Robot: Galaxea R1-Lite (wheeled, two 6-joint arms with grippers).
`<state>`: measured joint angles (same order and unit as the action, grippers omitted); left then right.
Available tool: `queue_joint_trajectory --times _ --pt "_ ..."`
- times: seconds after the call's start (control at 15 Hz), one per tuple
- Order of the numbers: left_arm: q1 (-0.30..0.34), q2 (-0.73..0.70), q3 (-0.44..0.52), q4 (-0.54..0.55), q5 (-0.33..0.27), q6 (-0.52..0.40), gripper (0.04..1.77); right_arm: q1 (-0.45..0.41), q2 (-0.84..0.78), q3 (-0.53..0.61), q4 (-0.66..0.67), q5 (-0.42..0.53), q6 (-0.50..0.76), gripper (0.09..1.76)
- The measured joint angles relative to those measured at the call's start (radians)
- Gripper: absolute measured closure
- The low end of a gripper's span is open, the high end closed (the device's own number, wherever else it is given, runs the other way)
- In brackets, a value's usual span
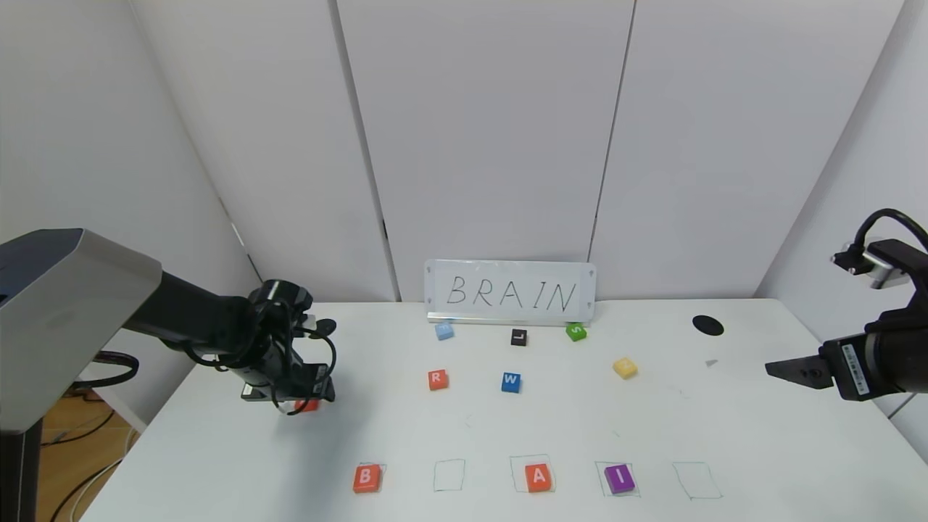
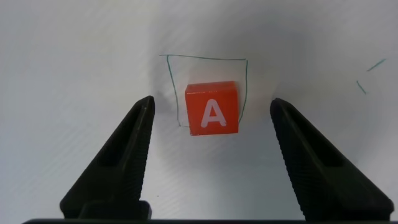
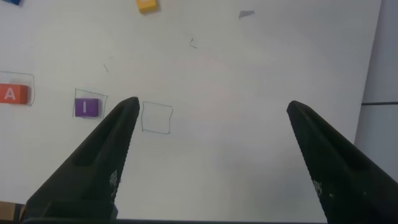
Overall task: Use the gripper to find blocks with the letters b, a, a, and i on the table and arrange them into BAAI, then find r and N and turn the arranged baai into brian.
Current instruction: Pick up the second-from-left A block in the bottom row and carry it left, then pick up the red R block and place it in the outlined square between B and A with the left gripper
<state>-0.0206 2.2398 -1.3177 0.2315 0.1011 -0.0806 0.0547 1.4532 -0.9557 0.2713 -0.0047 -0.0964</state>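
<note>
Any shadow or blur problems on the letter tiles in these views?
Head view: left gripper hides most of an orange-red tile; N tile letter too faint. Left wrist view: A sharp, soft shadow around it. Right wrist view: I legible.

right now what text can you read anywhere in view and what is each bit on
"BRAIN": handwritten on the white sign at the back of the table.
"B": orange-red block.
"A": orange-red block in the front row.
"A": orange-red block between the left tool's open fingers.
"I": purple block.
"R": orange-red block.
"W": blue block.
"L": black block.
"S": green block.
Too faint to read: yellow block, light blue block.
</note>
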Motion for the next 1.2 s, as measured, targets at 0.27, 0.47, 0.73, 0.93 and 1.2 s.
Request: queue_joint_trajectory --times 0.27,0.47,0.73,0.93,1.2 --pt "-0.008 -0.024 -0.004 0.012 0.008 -0.012 0.32 0.000 0.000 0.000 0.000 0.000 0.000 0.14" --pt "-0.037 -0.057 -0.033 0.104 0.012 -0.084 0.25 0.000 -0.001 0.001 0.001 0.000 -0.001 0.14" --pt "-0.094 -0.086 -0.152 0.317 0.010 -0.205 0.19 0.004 -0.004 0.005 0.002 0.000 -0.011 0.14" --pt "-0.157 -0.097 -0.217 0.370 0.011 -0.306 0.16 0.005 -0.005 0.007 0.002 0.001 -0.012 0.14" --pt "-0.226 -0.090 -0.274 0.416 0.013 -0.409 0.13 0.008 -0.006 0.006 0.002 0.001 -0.012 0.14"
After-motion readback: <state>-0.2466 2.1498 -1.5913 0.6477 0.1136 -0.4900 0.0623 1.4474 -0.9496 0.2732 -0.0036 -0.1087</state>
